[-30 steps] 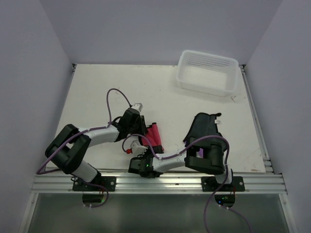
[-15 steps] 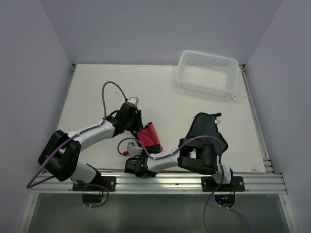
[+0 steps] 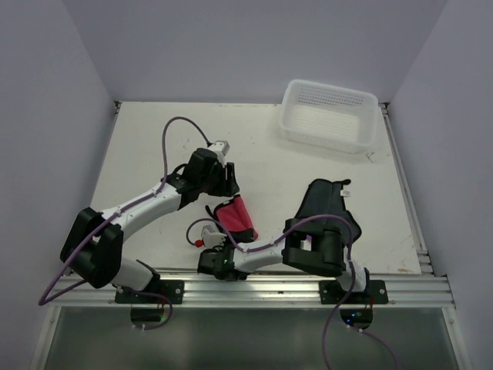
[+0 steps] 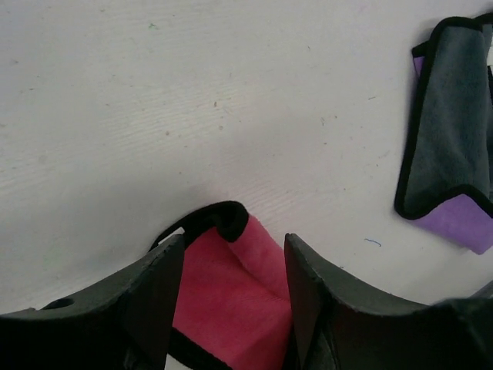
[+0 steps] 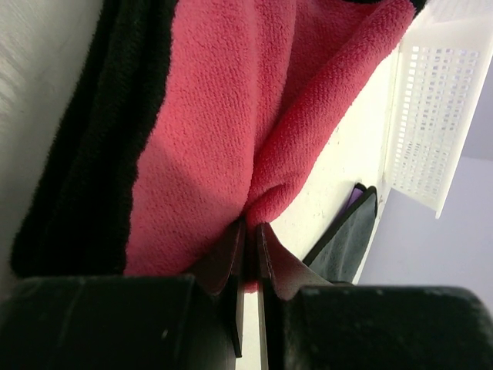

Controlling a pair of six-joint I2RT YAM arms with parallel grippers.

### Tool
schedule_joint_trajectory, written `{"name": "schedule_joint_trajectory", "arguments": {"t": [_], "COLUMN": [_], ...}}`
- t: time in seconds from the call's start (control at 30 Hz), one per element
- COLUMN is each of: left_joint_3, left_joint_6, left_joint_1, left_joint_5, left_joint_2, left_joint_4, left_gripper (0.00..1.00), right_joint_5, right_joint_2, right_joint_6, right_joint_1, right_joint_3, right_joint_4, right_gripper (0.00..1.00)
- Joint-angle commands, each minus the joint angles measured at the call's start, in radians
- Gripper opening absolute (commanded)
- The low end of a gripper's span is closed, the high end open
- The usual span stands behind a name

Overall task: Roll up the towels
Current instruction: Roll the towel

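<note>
With my right fingers pinched tight on a fold of the pink-red towel, that cloth lies bunched on the desk between my two arms, near the front edge. My left fingers stand apart, one on each side of the towel's black-edged corner, not clamped on it. Off to the right, the purple towel lies folded, well apart from the white basket at the far corner.

White table boxed in by plain pale lavender walls, metal rail along the near edge.
</note>
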Motion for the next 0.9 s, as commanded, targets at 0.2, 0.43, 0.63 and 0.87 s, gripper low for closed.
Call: {"name": "schedule_joint_trajectory", "arguments": {"t": [0.2, 0.43, 0.63, 0.87], "left_joint_3": [0.124, 0.185, 0.207, 0.227], "left_joint_6": [0.081, 0.101, 0.094, 0.103], "left_joint_1": [-0.013, -0.033, -0.039, -0.04], "left_joint_5": [0.178, 0.153, 0.147, 0.113], "left_joint_2": [0.168, 0.265, 0.32, 0.363], "left_joint_4": [0.035, -0.074, -0.102, -0.108], "left_gripper": [0.6, 0.6, 0.59, 0.58], "right_joint_5": [-0.258, -0.262, -0.264, -0.262], "right_joint_2": [0.04, 0.044, 0.047, 0.047], "right_joint_6": [0.054, 0.054, 0.056, 0.057], "right_joint_1": [-0.036, -0.039, -0.041, -0.039], "right_joint_3": [-0.015, -0.013, -0.012, -0.01], "right_joint_4": [0.039, 0.039, 0.035, 0.033], "right_gripper": [0.0, 0.0, 0.0, 0.0]}}
